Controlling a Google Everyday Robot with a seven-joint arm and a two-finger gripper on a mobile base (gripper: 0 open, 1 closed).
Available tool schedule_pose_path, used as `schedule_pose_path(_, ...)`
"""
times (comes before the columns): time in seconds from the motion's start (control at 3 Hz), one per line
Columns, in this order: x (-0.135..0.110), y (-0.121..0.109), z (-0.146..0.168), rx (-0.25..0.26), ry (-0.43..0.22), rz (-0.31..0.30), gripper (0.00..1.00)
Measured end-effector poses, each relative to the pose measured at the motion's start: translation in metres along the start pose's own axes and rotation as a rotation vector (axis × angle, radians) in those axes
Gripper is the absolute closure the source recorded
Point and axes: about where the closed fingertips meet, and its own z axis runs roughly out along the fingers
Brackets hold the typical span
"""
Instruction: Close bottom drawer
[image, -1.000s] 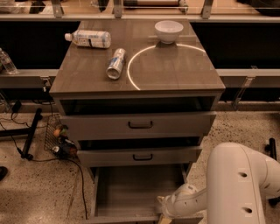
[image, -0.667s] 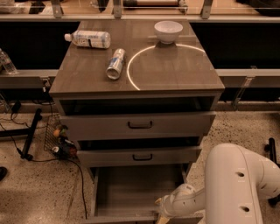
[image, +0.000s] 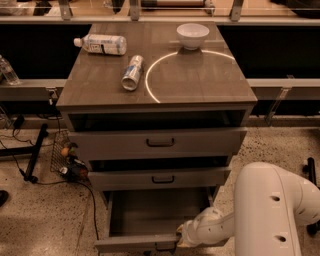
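Bottom drawer (image: 155, 215) stands open, the tool (image: 181, 239) at its front's right end.

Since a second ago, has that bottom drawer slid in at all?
Yes: the bottom drawer sticks out a little less far past the middle drawer than before; the tool sits at its front edge.

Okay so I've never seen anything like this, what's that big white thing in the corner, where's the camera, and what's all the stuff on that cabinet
The white shape is a robot arm. Its gripper sits at the right end of the bottom drawer, which is pulled far out and shows a bare grey inside. There is only one picture, taken from above and in front of the cabinet. On the cabinet top are a white bowl, a plastic bottle lying on its side and a can lying on its side. Whether the gripper holds anything cannot be seen.
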Motion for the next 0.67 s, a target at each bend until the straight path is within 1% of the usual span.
schedule_pose_path(0.33,-0.0035,-0.0135,-0.0044,0.019,0.003,-0.018,1.0)
schedule_pose_path(0.67,-0.0041,-0.0125,-0.0034,0.017,0.002,-0.018,0.82)
